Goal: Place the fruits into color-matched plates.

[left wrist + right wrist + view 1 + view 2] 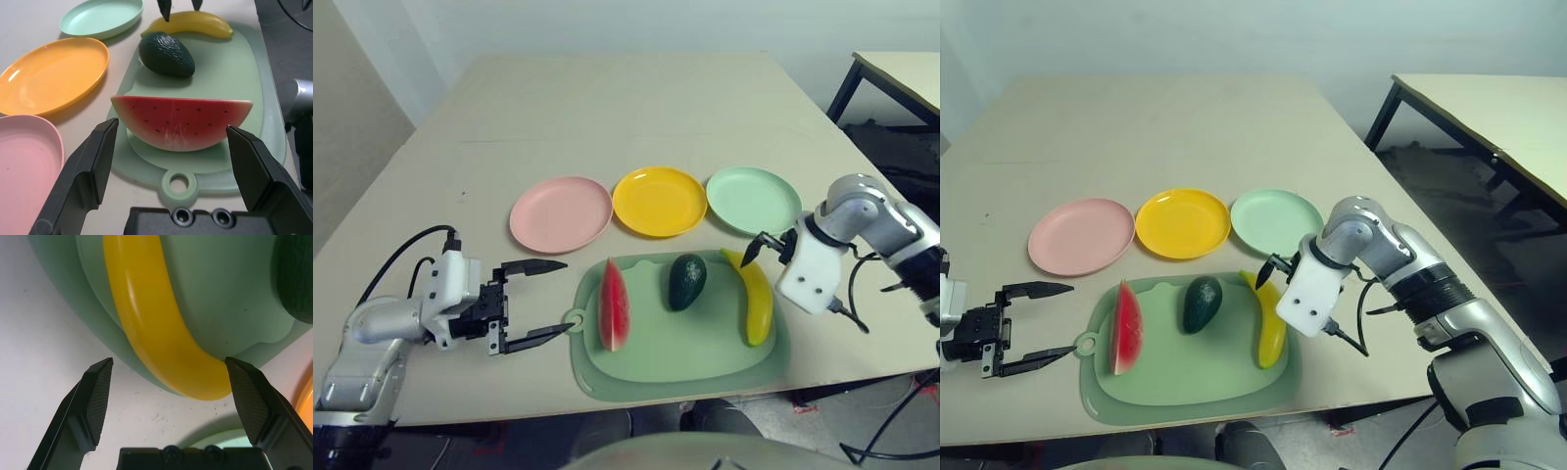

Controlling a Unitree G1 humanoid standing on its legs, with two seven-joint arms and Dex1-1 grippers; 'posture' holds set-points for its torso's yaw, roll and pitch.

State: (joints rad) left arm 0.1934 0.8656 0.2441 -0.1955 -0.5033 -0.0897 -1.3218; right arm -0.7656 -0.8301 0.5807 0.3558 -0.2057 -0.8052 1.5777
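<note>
Here, from largest to smallest:

Table (607, 98): pale wood top, carrying everything below.

Cutting mat (705, 357): pale green, near the front edge of the table, with a ring handle toward the left end effector; all three fruits lying on it.

Pink plate (560, 212): leftmost in the row behind the mat, nothing on it.

Yellow plate (659, 201): middle of the row, just beside the pink one, nothing on it.

Mint green plate (753, 200): rightmost in the row, nothing on it.

Watermelon wedge (615, 305): on the left part of the mat, red face up, rind down on the mat.

Banana (756, 297): on the right edge of the mat, curved, one tip toward the mint green plate.

Avocado (686, 281): dark green, on the mat between watermelon wedge and banana, apart from both.

Left end effector (546, 303): beside the mat handle, pointing sideways at the watermelon wedge, fingers spread wide, holding nothing.

Right end effector (766, 247): pointing down over the far tip of the banana, fingers spread wide on both sides of it, not gripping.
</note>
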